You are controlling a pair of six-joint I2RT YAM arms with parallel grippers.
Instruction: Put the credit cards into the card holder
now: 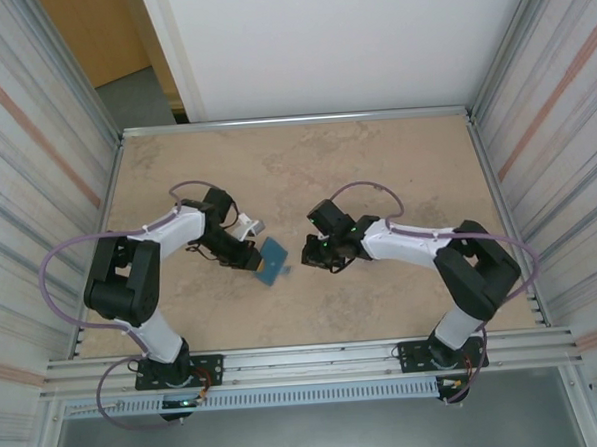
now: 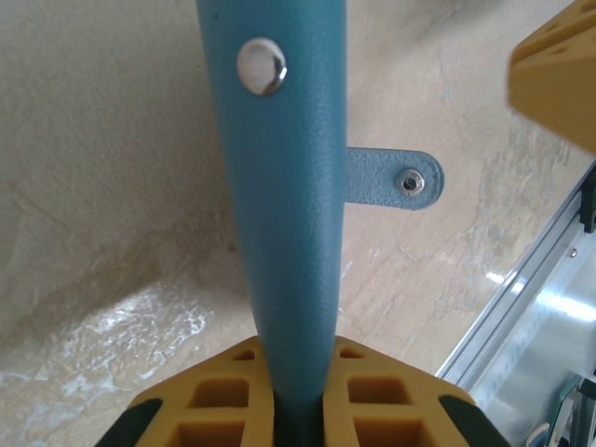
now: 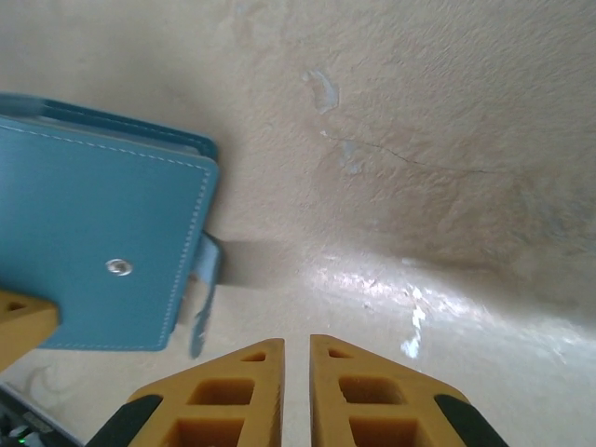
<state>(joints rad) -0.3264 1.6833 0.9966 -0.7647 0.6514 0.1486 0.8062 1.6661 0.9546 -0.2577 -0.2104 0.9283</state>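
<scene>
Left gripper [image 2: 294, 372]: clamped on the wallet [image 2: 279, 205], gripping its lower edge. From the left wrist the wallet runs straight up from between the fingers, edge-on. Metal stud [image 2: 262, 66] near the top, tab [image 2: 396, 179] sticking out to the right.

From above, the wallet [image 1: 273, 262] sits tilted at mid-table [image 1: 375, 159], between the two grippers.

Right gripper [image 3: 296, 368]: fingers almost together, nothing between them. It is just beside the wallet [image 3: 102, 251] and not touching it; the tab [image 3: 207, 289] hangs nearest its fingertips.
</scene>
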